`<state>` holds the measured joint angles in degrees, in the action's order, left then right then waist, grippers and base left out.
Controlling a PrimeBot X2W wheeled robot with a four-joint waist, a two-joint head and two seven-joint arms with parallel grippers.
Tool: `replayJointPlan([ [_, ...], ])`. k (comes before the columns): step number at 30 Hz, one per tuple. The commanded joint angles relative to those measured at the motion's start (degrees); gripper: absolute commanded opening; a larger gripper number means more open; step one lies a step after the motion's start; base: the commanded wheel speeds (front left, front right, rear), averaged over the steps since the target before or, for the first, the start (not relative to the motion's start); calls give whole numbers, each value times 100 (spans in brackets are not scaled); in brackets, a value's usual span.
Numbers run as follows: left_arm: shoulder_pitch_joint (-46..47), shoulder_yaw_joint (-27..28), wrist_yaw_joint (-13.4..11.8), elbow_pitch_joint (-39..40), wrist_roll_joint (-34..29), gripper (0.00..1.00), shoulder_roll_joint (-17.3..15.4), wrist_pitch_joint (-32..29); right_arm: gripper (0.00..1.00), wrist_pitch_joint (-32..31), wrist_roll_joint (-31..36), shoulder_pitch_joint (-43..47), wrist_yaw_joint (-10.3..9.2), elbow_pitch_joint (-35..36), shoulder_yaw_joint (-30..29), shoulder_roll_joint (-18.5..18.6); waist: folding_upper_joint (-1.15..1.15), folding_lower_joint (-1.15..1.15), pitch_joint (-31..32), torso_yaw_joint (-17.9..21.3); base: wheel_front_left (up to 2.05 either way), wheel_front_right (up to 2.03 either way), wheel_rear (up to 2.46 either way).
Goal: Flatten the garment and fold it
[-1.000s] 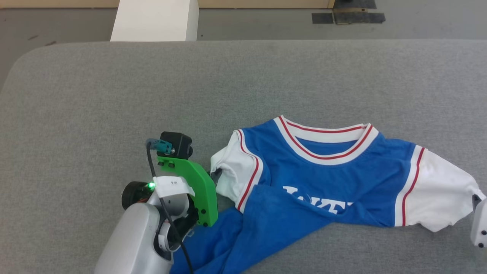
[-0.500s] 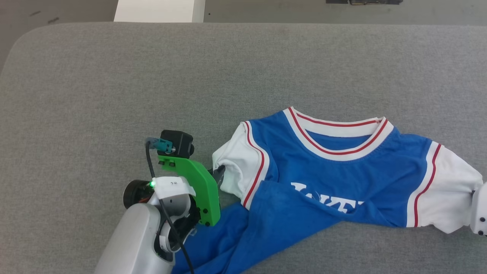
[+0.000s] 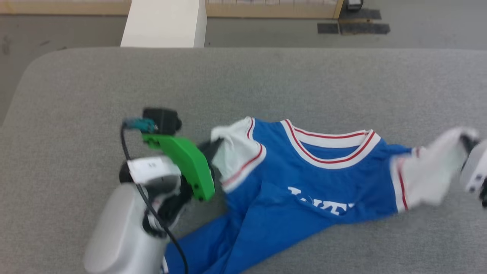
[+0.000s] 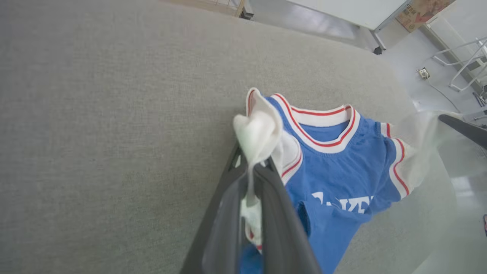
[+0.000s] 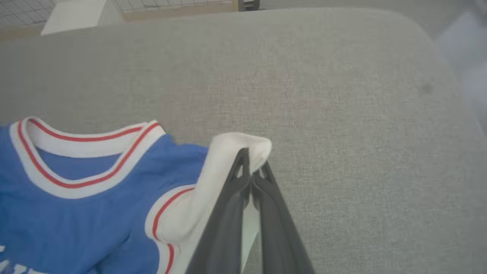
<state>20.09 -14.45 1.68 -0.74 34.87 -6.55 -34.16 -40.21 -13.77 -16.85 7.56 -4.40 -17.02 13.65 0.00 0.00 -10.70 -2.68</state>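
Blue jersey cloth is lying across the middle and right of the grey surface. The shirt is sitting front-up with its collar toward the far side, and its white lettering is partly hiding under a fold. Its lower part is trailing in a crumpled band toward the near edge, passing just right of the left arm.

The left jaws are clamping together on the white left sleeve. In the left wrist view that sleeve is bunching up at the tips of the two dark fingers and standing above the surface, with a strip of white cloth running down the slit between them. A green bracket on that wrist is sitting just left of the sleeve.

The right jaws are pinching tight on the end of the right sleeve at the right edge of the head view (blurred there, so its outline is hard to read). In the right wrist view those fingers are pressing together while the sleeve's white end is folding over their tips. The sleeve is stretching out to the right from the blue body, a red stripe showing at its seam.

Beyond the far edge a white block is standing on the floor.
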Motion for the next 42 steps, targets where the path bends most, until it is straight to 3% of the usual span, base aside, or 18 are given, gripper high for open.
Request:
replayJointPlan([
  [1, 298, 82, 61, 9, 10, 0, -48, 52, 0, 27, -200, -315, -8, 117, -28, -29, 0, 0, 285, 54, 0, 0, 0],
  [8, 1620, 514, 180, -332, 180, 0, -173, 253, 0, -113, -750, -1579, -8, 334, -75, -19, 0, 0, 637, 61, 0, 0, 0],
  [13, 2576, 712, 162, -757, 86, 0, -325, 389, 0, -83, -720, -2524, -8, 163, -16, 79, 0, 0, 647, 64, 0, 0, 0],
  [19, 3711, 996, 59, -1461, -3, 0, -477, 691, 0, 244, -412, -3688, -8, -366, 174, 123, 0, 0, 445, 105, 0, 0, 0],
  [28, 5392, 1099, -194, -2467, -601, 0, -826, 1506, 0, 984, 336, -5745, -8, -1424, 89, -258, 0, 0, -355, 234, 0, 0, 0],
  [36, 6495, 1080, -246, -3026, -880, 0, -900, 2302, 0, 1877, 1108, -7061, -8, -2199, -63, -505, 0, 0, -1025, 302, 0, 0, 0],
  [42, 6767, 1182, -26, -3521, -764, 0, -941, 2816, 0, 2184, 1172, -7434, -8, -2603, -209, -548, 0, 0, -1258, 224, 0, 0, 0],
])
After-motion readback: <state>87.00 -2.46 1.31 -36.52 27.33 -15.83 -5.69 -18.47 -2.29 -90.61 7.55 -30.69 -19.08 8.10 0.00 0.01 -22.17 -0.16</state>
